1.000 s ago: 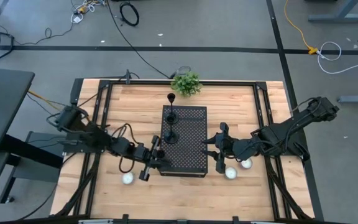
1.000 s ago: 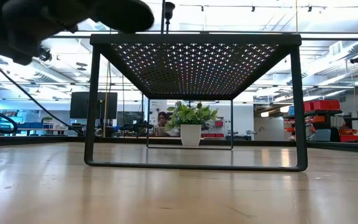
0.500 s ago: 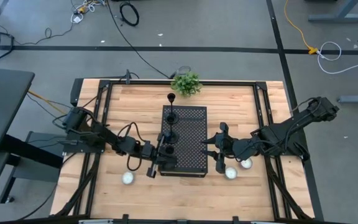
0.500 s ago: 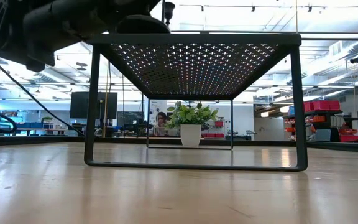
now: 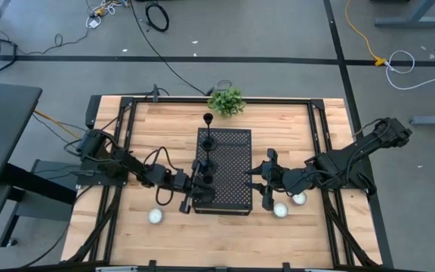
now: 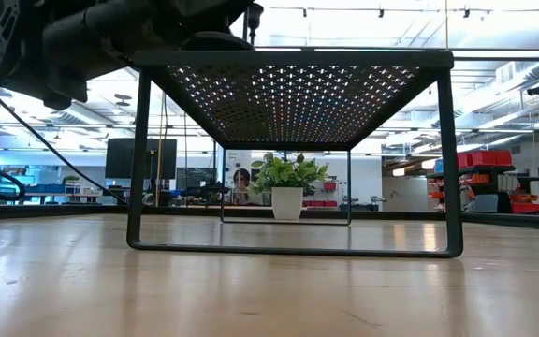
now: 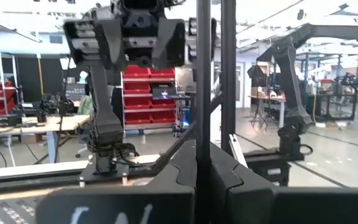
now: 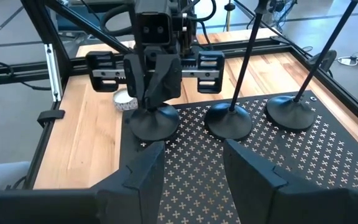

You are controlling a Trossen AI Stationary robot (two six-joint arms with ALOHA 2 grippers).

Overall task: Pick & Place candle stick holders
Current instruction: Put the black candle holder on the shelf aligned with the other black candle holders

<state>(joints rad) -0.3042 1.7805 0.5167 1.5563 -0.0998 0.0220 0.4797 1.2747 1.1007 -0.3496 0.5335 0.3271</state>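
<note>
Three black candle stick holders stand upright on the black perforated box (image 5: 229, 177). One base (image 8: 289, 112) is farthest back, its stem top (image 5: 208, 118) showing from above. A second base (image 8: 229, 121) stands in the middle. The third holder (image 8: 154, 121) is at the box's near left corner, with my left gripper (image 8: 157, 78) shut on it. My right gripper (image 8: 194, 168) hovers open over the box's right side, pointing at the holders. My left gripper pinches the third holder's thin stem (image 7: 202, 124) between its two fingers, low down, just above the flared base (image 8: 153, 123). The fingers come about level from the table's left and lie across the upright stem. Whether the base rests on the box top or hangs just over it, I cannot tell.
Small white candles lie on the wood: one (image 5: 155, 217) near the box's left front, two (image 5: 280, 210) (image 5: 299, 199) under the right arm. A potted plant (image 5: 226, 101) stands at the far edge. The box is an open frame on legs (image 6: 138, 150).
My left gripper, still shut on the holder's stem, has carried it toward the table's right, from beside the box's left edge to over the box's near left corner. The holder has stayed upright. The right arm has kept still.
</note>
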